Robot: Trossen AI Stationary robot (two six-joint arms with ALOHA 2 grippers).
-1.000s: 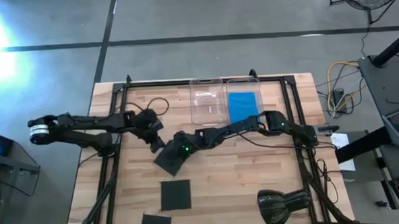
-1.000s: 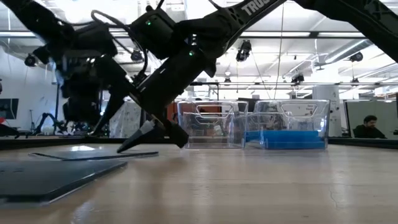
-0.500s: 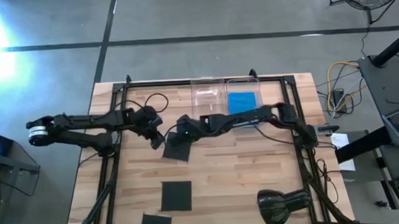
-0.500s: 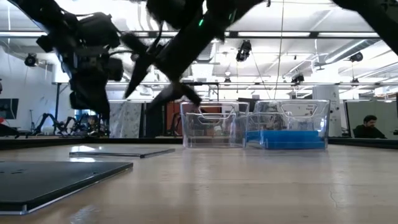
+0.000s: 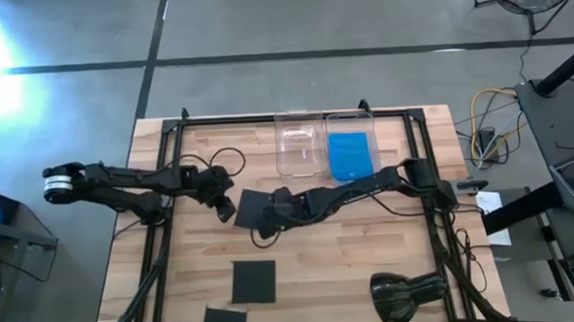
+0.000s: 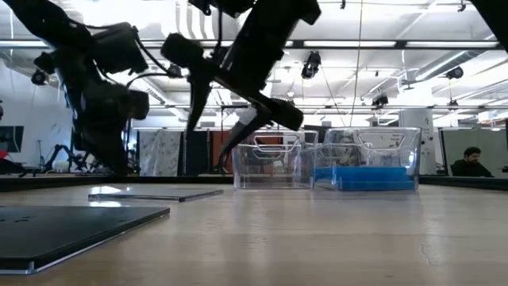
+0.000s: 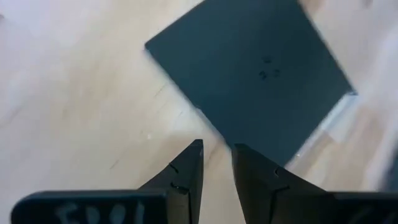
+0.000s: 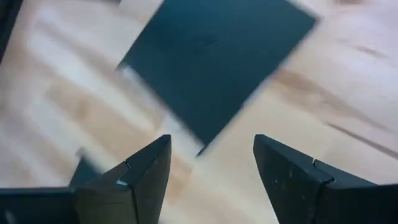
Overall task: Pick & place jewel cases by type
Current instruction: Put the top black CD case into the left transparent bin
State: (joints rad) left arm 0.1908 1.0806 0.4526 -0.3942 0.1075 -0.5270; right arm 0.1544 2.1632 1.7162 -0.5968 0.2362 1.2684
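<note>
Centrally, right gripper (image 5: 267, 211): jaws spread wide, empty, beside a dark jewel case (image 5: 249, 209) lying at frame centre. Left gripper (image 5: 223, 210): jaws nearly pressed together, empty, left of that case. Blue jewel case (image 5: 349, 154): in a clear bin (image 5: 350, 120), upper centre.

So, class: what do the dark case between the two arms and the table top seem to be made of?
Dark case: probably plastic, matt dark grey, thin, flat and rigid, with a pale edge in the wrist views. Table top: wood, light butcher-block strips with visible grain, lightly glossy in the low view.
</note>
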